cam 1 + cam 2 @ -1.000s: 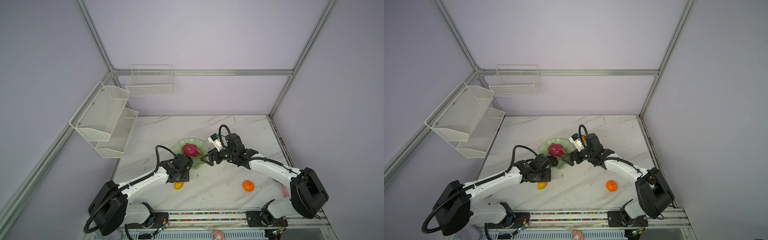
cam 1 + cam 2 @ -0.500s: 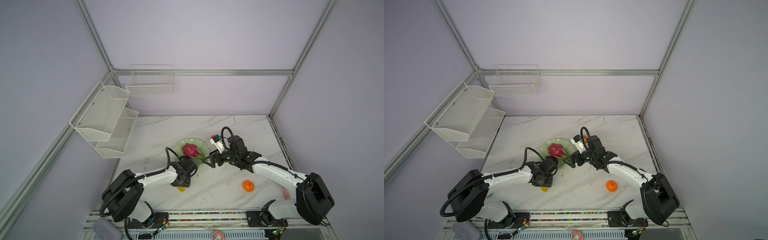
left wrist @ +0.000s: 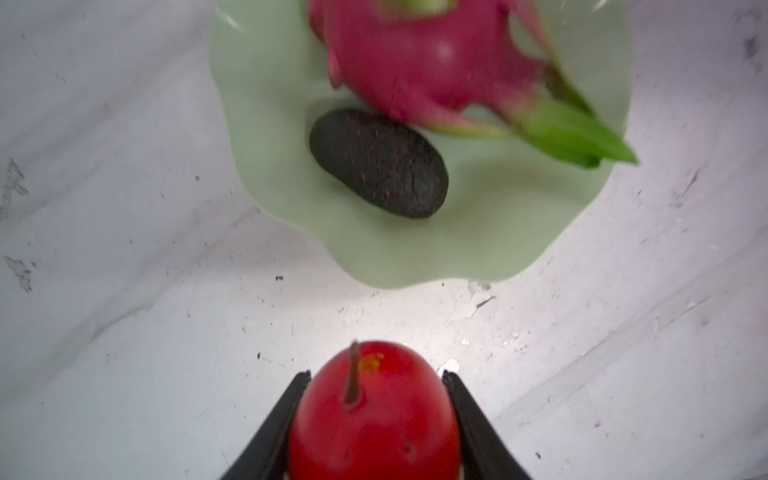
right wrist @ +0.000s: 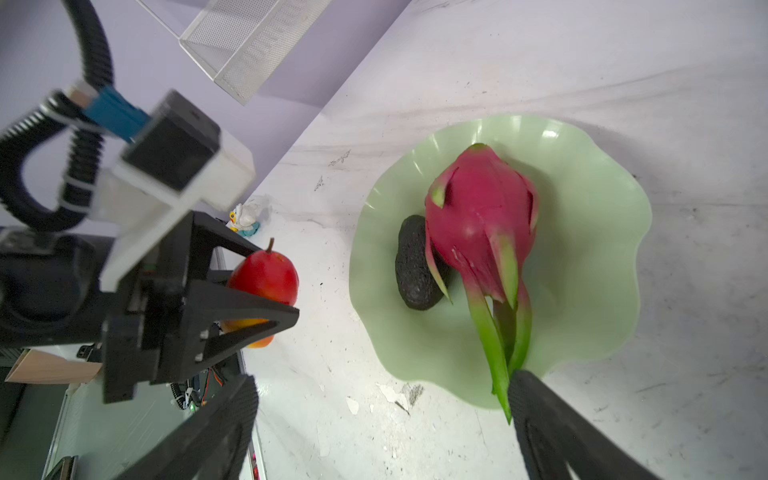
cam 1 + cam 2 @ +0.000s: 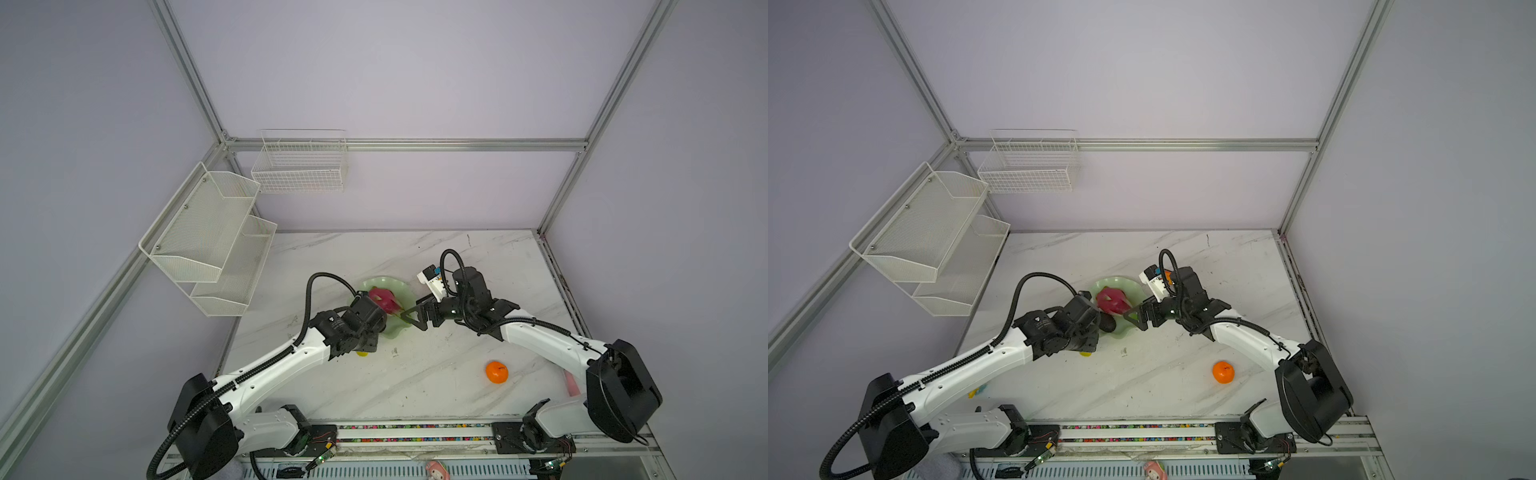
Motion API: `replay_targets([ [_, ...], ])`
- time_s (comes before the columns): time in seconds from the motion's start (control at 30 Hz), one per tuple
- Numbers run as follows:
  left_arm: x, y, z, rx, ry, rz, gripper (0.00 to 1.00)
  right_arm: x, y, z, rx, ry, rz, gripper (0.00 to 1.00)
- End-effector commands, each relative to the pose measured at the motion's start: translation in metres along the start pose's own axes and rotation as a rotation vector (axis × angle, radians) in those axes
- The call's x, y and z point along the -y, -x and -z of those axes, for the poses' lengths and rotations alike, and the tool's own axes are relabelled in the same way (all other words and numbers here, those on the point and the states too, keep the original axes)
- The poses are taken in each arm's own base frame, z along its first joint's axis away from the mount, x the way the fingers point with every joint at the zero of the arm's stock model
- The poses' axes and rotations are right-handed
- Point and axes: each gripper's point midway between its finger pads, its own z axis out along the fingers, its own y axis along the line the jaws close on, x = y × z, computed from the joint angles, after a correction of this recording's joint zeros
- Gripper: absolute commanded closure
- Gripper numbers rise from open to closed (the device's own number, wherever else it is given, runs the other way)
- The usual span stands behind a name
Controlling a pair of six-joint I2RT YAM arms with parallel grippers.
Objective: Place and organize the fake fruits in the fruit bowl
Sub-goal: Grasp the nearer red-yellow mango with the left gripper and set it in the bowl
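Pinching the mango (image 3: 374, 419) with left fingers (image 3: 274, 432) near the fruit bowl (image 3: 415, 257)

Left gripper (image 3: 376, 374) was clamped tight on the mango (image 3: 374, 424), wrist pitched down; right gripper (image 4: 382, 376) hung wide open, both arms stretched toward each other.

The dragon fruit (image 5: 384, 300) lies in the fruit bowl (image 5: 401, 286). The right gripper (image 5: 413, 318) sits at the bowl's 3 o'clock rim. The tangerine (image 5: 496, 372) rests on the table (image 5: 415, 386) at 4 o'clock, well apart.
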Motion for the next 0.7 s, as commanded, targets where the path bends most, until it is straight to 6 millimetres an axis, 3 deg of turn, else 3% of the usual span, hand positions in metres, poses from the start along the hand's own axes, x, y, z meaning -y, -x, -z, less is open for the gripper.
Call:
replay_targets([
  [0.0,-0.005,0.057,0.014,0.081,0.002,-0.057,0.59,-0.011,0.015,-0.002,0.044,0.05,0.021,0.03],
  [0.23,-0.017,0.094,-0.028,-0.047,0.023,-0.102,0.58,-0.008,0.008,0.004,0.005,0.009,0.051,0.03],
  [0.4,-0.021,0.095,-0.06,-0.144,0.042,-0.114,0.58,-0.011,0.003,0.011,0.033,0.013,0.036,0.03],
  [0.67,-0.025,0.092,-0.082,-0.188,0.064,-0.123,0.56,-0.009,-0.002,0.014,0.004,-0.009,0.041,0.03],
])
